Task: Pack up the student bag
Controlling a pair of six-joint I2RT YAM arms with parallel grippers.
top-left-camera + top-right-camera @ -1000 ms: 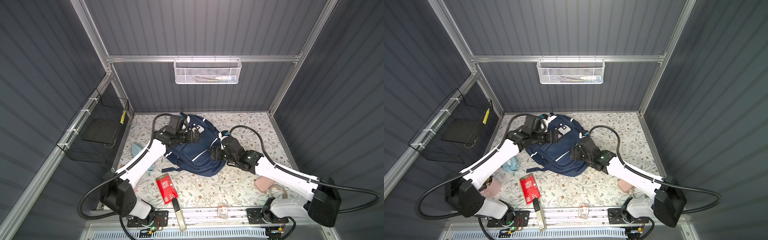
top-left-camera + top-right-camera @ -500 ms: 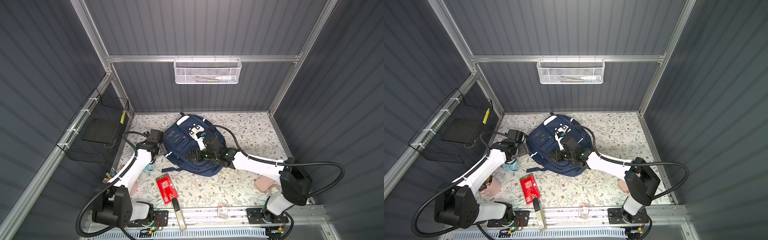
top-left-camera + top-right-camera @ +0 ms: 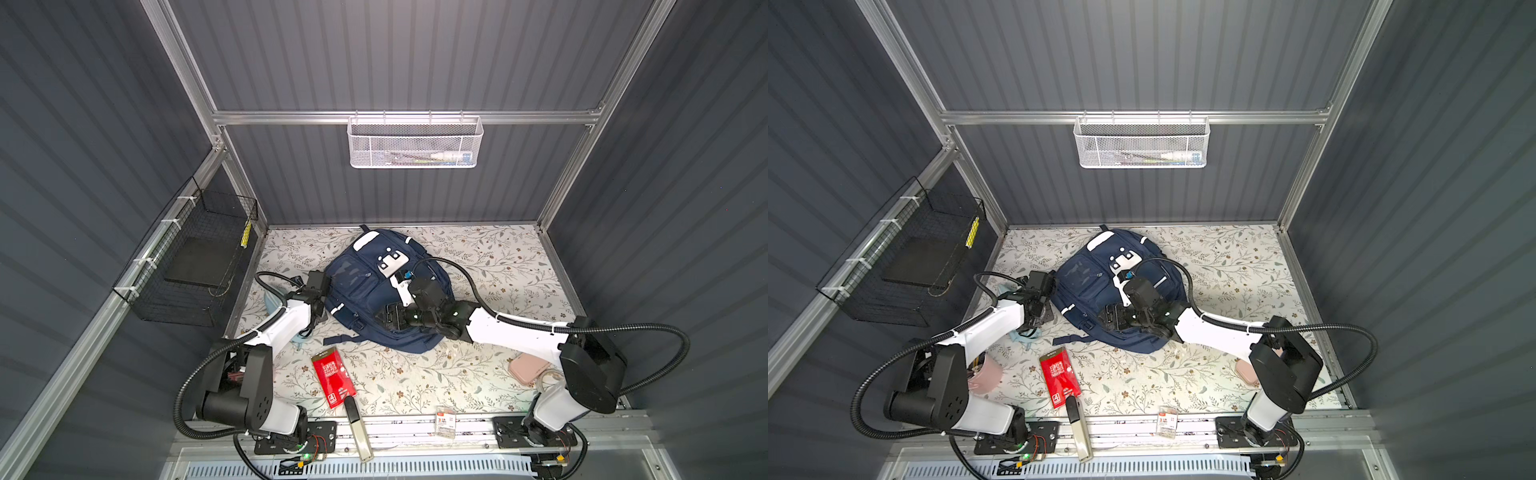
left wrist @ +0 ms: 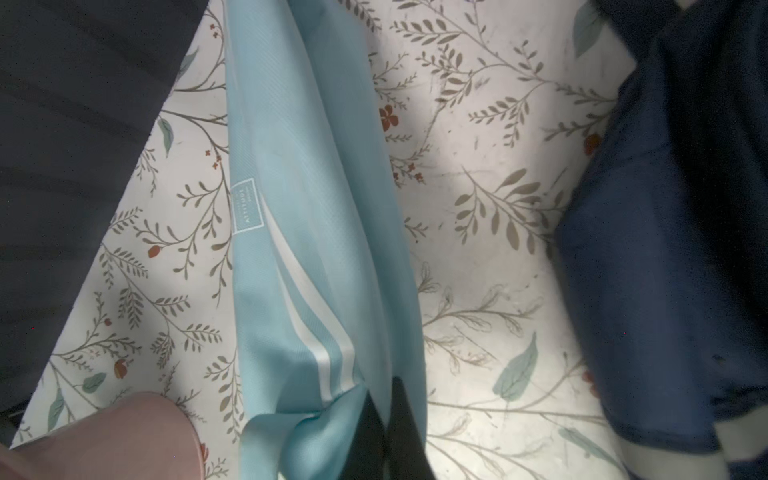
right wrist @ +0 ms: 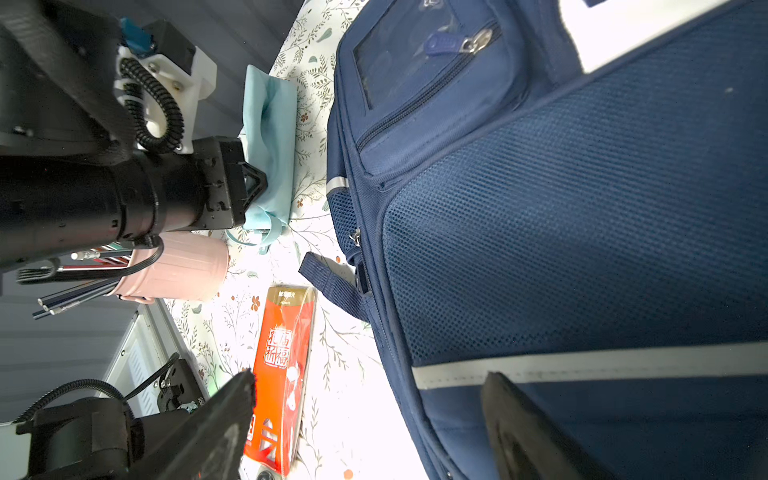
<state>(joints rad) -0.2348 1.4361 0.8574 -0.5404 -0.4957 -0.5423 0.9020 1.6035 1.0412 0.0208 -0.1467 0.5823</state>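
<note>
Pickup stage: left gripper (image 4: 384, 415) pinches light-blue pouch (image 4: 307, 249) by worktop's (image 3: 478, 266) left edge; right gripper (image 5: 370, 378), spread, hovers over student bag (image 3: 361, 286). Next, likely: lift pouch bagward.

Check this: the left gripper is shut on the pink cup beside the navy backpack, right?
No. The left gripper is shut on the light-blue pouch, not the pink cup, beside the navy backpack; the left wrist view shows it.
</note>
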